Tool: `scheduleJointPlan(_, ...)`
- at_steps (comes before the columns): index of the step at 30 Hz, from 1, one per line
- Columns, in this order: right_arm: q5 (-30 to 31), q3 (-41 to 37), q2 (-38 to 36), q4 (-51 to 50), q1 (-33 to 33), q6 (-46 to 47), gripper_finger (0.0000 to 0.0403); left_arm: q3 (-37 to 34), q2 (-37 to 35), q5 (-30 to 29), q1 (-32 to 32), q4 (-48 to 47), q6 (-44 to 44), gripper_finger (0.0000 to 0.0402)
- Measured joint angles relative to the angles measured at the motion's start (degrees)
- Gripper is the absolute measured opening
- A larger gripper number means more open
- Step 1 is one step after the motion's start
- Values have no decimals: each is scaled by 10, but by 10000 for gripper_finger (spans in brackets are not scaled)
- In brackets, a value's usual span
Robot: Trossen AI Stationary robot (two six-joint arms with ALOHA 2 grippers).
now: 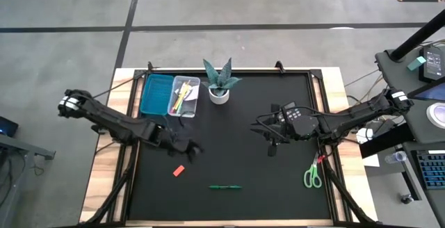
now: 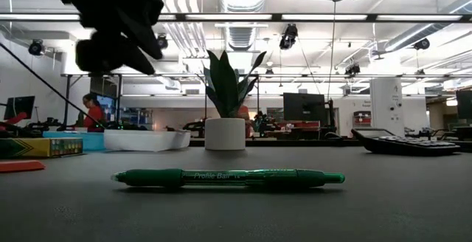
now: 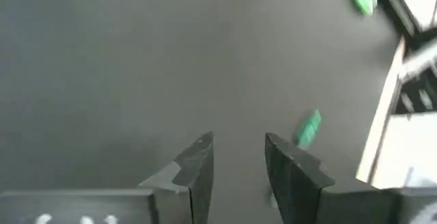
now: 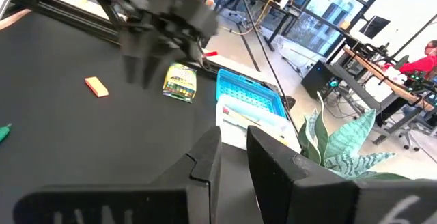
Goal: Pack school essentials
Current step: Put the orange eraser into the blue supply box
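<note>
The green pen (image 1: 224, 186) lay on the black bench (image 1: 236, 117) near its front edge, the red eraser (image 1: 179, 170) close by. The left end effector (image 1: 192, 149) hovered above the eraser, fingers parted and empty; the right end effector (image 1: 272, 147) hung mid-bench, narrowly open, holding nothing

A table (image 1: 229, 117) carries everything. Near its far edge, left of the middle, an open tray (image 1: 156, 94) lies with a clear bin (image 1: 185, 96) touching its right side; pens and pencils (image 1: 182, 94) lie in the bin. A potted plant (image 1: 220, 82) stands just right of the bin. The eraser (image 1: 179, 170) lies toward the near-left part, with the pen (image 1: 224, 186) to its right, nearer the near edge. The scissors (image 1: 313, 175) lie by the right edge. The calculator (image 1: 295, 113) sits right of centre.
</note>
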Motion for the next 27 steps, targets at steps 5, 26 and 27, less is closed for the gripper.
scheduleJointPlan(5,0,0,0,0,0,0,61,55,59,71,-18,-77,-76,89)
scheduleJointPlan(26,0,0,0,0,0,5,61,206,268,103,-125,-382,-175,52)
scheduleJointPlan(27,0,0,0,0,0,5,61,206,269,106,-125,-381,-163,56)
